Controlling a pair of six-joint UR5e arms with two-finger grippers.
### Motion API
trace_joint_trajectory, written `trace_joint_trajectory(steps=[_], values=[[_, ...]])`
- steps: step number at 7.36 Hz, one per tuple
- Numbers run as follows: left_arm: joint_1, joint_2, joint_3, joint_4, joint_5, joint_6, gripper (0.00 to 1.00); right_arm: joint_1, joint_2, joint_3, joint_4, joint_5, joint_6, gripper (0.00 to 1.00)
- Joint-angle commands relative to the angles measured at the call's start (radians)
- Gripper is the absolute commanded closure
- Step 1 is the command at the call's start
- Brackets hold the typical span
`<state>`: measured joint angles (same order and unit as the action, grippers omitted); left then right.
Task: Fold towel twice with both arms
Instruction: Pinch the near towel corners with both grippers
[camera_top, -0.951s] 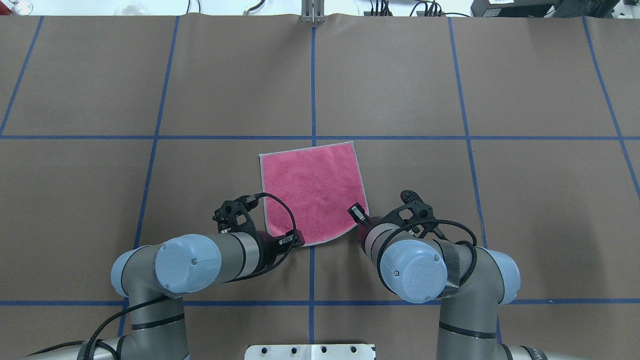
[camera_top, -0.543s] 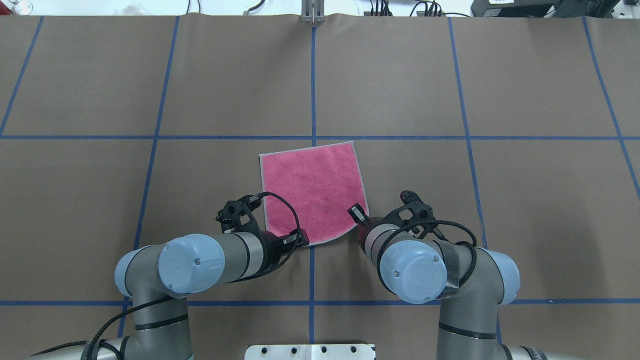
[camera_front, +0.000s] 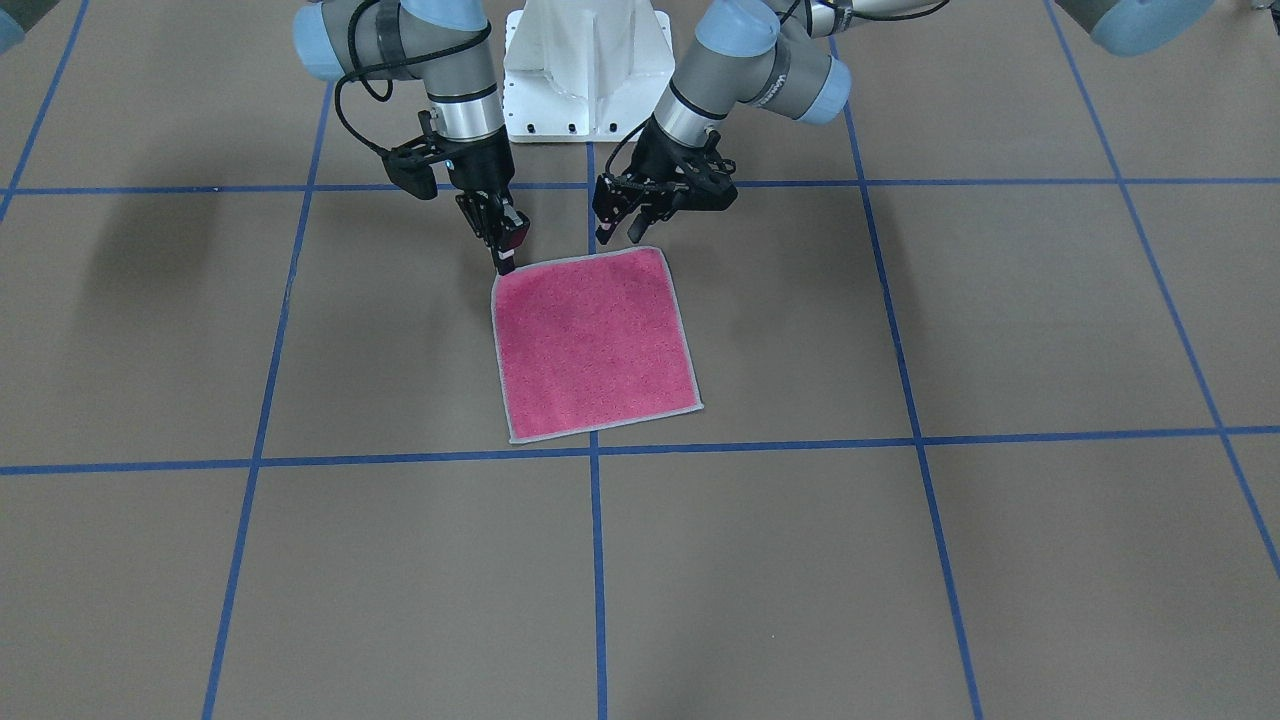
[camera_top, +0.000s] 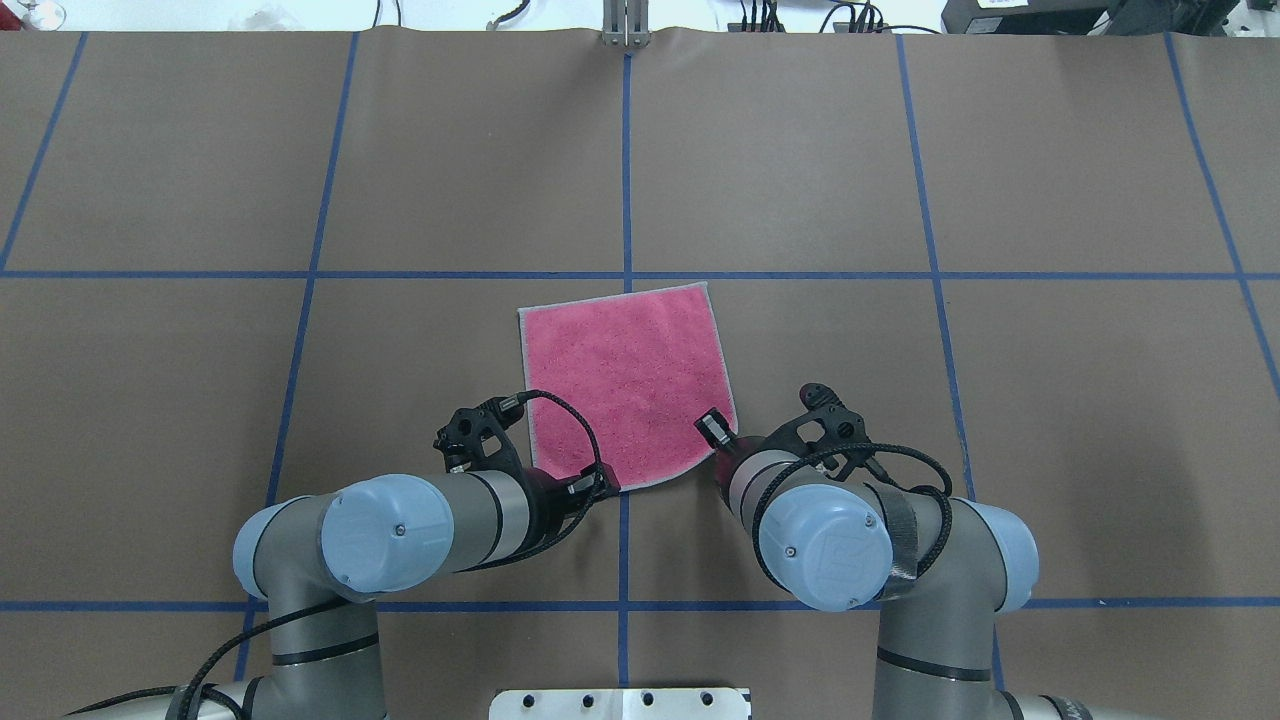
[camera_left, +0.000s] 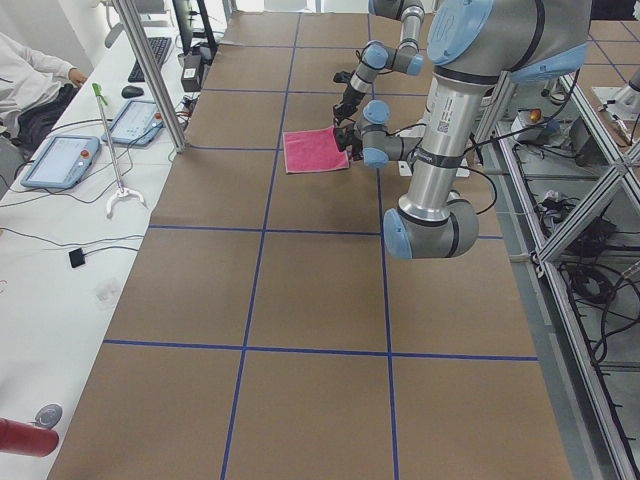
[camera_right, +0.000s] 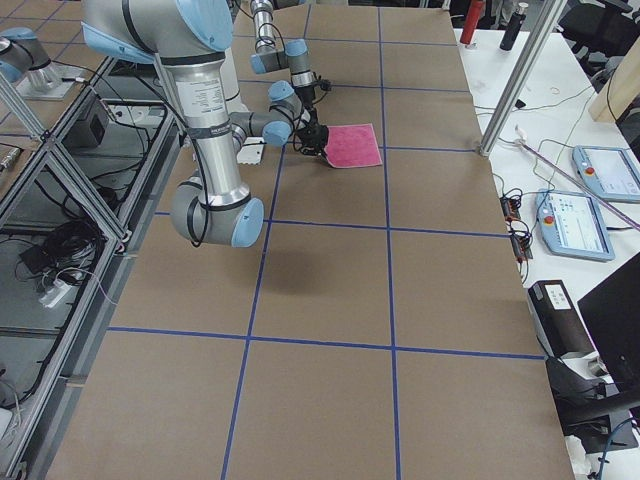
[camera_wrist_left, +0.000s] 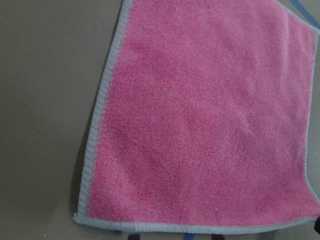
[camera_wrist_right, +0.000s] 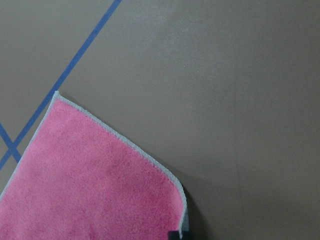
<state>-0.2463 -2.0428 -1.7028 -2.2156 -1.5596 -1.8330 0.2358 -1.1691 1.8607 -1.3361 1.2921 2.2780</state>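
Note:
The towel (camera_top: 625, 385) lies flat and pink side up near the table's middle, its light grey edge showing all round (camera_front: 590, 340). My right gripper (camera_front: 505, 262) points down onto the towel's near right corner and looks shut on it; the right wrist view shows that corner (camera_wrist_right: 181, 210) curling up by a dark fingertip. My left gripper (camera_front: 620, 232) hangs open just off the near left corner, not touching the cloth. In the overhead view it (camera_top: 600, 487) is partly hidden by the wrist. The left wrist view is filled by the towel (camera_wrist_left: 200, 125).
Brown table cover with a blue tape grid (camera_top: 627, 170). The white pedestal base (camera_front: 585, 60) stands behind both arms. Beyond the table's far side are metal posts (camera_left: 150, 70), tablets (camera_left: 60, 160), cables and a seated person (camera_left: 30, 70).
My left arm has crept right. The right arm and the towel have stayed put.

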Motion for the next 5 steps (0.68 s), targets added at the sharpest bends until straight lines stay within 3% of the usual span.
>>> trace_joint_trajectory(steps=[1, 5], values=[[0.013, 0.0, 0.003, 0.001, 0.0, -0.002, 0.35, -0.001, -0.001, -0.002, 0.0, -0.002, 0.0, 1.0], [0.019, -0.01, 0.017, 0.001, 0.029, -0.035, 0.36, -0.004, -0.001, -0.002, 0.0, -0.004, 0.0, 1.0]])
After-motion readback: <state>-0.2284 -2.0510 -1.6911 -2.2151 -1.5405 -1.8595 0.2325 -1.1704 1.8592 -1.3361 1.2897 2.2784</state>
